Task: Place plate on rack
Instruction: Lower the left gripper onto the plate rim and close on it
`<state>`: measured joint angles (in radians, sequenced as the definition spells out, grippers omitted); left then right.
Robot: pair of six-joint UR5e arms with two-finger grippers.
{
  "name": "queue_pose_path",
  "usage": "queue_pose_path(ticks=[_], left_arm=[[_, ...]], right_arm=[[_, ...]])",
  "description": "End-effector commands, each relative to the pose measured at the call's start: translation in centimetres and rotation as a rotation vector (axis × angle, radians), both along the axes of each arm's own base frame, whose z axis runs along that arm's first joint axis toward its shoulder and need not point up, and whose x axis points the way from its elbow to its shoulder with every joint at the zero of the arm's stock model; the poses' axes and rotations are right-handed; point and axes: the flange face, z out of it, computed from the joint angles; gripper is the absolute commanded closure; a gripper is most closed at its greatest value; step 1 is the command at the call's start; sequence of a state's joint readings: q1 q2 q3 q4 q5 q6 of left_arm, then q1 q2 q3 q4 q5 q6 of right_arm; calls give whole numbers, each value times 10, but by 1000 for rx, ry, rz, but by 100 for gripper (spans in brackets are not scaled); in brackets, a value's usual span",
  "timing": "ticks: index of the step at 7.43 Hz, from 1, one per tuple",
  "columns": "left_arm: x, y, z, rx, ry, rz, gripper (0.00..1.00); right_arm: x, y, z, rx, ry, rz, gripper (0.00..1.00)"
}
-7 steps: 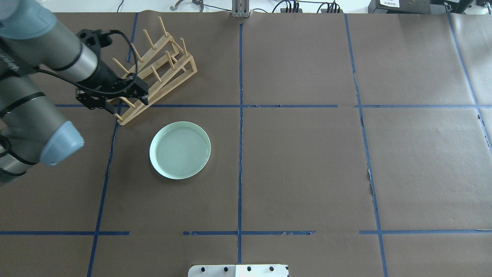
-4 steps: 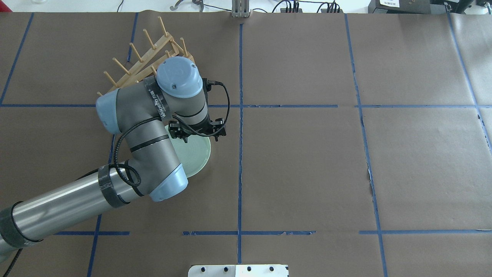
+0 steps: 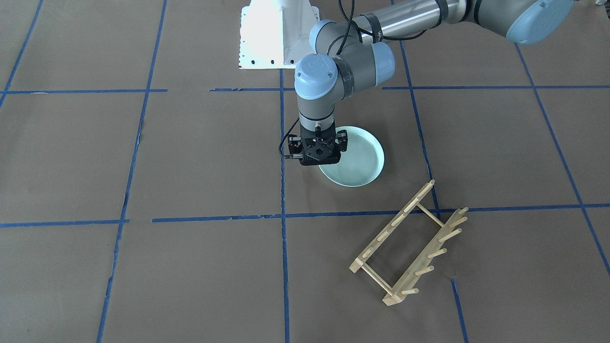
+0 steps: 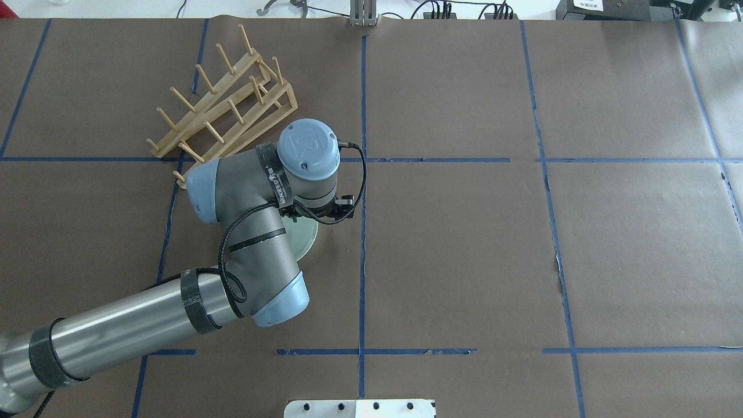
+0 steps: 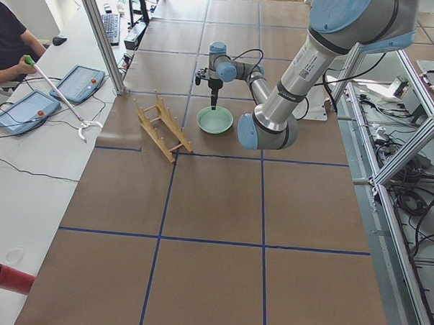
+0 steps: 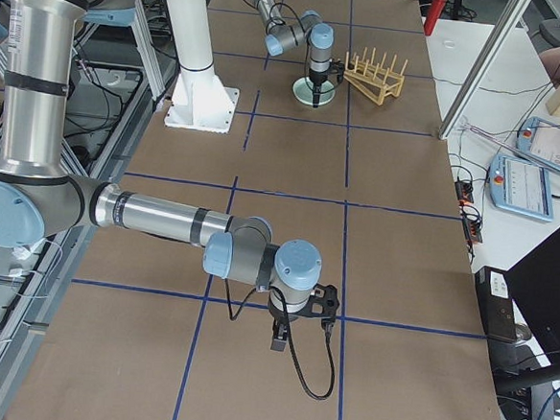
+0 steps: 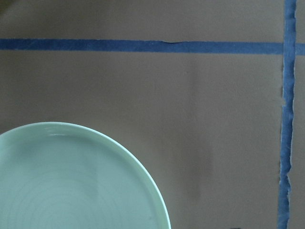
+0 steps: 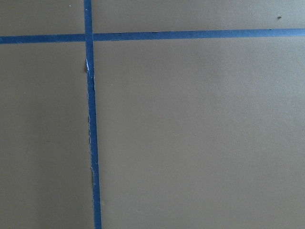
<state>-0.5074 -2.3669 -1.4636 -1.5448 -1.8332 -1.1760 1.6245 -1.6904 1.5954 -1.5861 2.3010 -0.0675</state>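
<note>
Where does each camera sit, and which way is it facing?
Front-facing: across the table, facing the robot, steeply down; left tool by the plate's rim.
Overhead: behind the robot, looking forward-down; left arm hides most of the plate.
Exterior left: table's left end; left arm near.
Exterior right: opposite end; right arm near.
Left wrist: down on the plate's rim; no tool.
Right wrist: down on taped paper; no tool.
Front-facing and overhead share the rack, mirrored.

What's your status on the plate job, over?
Left hand above plate rim, jaws unclear. Right hand far off, unclear. Plate flat on table, rack empty. Nothing between.
</note>
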Motion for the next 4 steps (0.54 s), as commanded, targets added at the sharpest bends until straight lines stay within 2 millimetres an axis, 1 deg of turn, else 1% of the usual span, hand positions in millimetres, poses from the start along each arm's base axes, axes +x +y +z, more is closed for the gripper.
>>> queue_pose_path(ticks=[1, 2, 3, 4], left_arm=[[9, 13, 9, 5, -15, 15, 20], [10, 13, 12, 2, -19, 15, 31], [10, 14, 8, 4, -14, 17, 59], [9, 13, 8, 3, -14, 15, 90]], right_arm=[[0, 0, 0, 0, 0, 0, 0], [0, 0, 0, 0, 0, 0, 0], [0, 0, 0, 0, 0, 0, 0], [0, 0, 0, 0, 0, 0, 0]])
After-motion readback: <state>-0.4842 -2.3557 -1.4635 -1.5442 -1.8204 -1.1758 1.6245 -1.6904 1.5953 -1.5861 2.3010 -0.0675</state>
